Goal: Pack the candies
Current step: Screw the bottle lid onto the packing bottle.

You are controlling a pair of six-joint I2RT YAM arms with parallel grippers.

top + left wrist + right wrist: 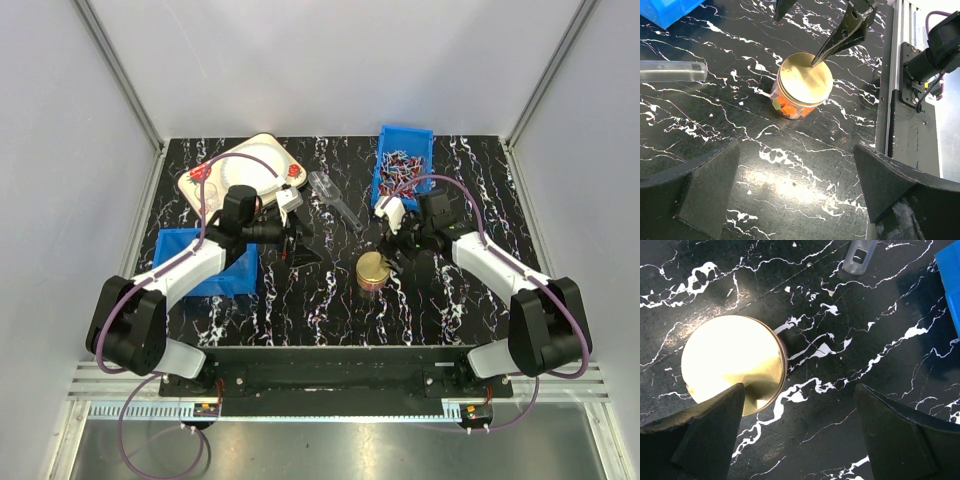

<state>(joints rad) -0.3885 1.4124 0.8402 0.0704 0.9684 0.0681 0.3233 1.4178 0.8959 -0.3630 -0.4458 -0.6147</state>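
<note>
Candies [788,106]: in the blue bin at the back right, and seen through the glass wall of the jar [802,85] in the left wrist view; the gold lid [732,365] hides the rest. Jar stands mid-table [330,300], lid on. Left blue bin [235,280] partly covered by left arm [185,268]. Right gripper [799,390]: spread wide, empty, one finger over lid edge; contact not discernible. Left gripper [795,170]: spread wide, empty, near jar.
</note>
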